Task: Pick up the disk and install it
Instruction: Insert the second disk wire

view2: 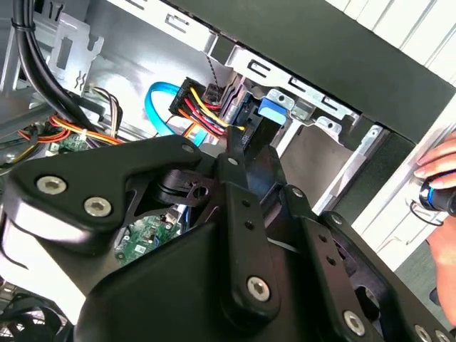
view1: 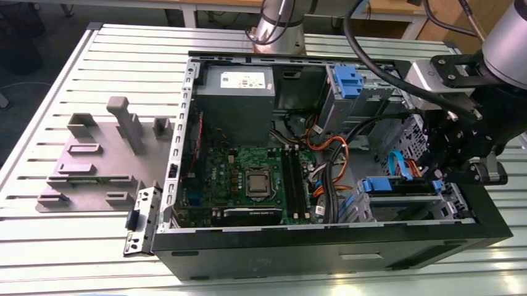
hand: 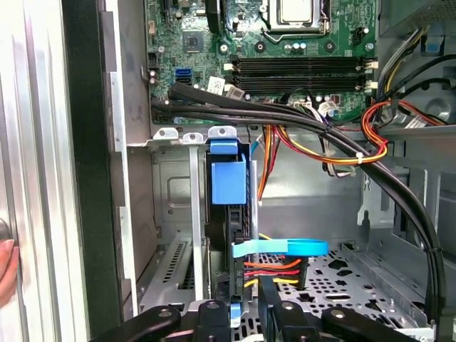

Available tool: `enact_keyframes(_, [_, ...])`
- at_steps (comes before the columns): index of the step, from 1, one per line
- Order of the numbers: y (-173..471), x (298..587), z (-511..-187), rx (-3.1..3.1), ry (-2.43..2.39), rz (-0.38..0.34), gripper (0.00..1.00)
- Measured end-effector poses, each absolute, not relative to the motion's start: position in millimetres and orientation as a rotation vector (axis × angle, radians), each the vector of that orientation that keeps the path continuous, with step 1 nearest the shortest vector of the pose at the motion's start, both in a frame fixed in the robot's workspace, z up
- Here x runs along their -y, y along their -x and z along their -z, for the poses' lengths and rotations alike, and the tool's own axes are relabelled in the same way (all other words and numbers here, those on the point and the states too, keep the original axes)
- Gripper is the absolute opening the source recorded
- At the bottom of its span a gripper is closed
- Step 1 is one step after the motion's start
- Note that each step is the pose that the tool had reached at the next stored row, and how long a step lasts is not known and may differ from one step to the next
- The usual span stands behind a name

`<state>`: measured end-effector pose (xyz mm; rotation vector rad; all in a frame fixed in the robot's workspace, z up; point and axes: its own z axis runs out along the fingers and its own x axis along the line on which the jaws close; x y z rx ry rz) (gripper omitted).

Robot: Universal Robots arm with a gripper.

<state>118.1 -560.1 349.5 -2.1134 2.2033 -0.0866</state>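
The disk sits in the drive cage at the near right corner of the open computer case, its blue end tab facing into the case; in the first wrist view a light-blue cable and red-yellow power wires plug in at its end; the hand hangs just beside that cage on the exterior view's right, and whether it is open or closed I cannot tell; the motherboard lies left of the cage; a grey fixture plate rests on the slatted tabletop, just left of the case; a person's fingers hold a dark round object over the tabletop in the second wrist view.
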Motion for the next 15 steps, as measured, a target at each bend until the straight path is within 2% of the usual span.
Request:
enact_keyframes(6, [-119.0, 560.0, -348.6, -2.248, 2.155, -0.002, 0.3])
enact_keyframes(15, [-119.0, 560.1, -351.1, -2.25, 2.156, -0.006, 0.3])
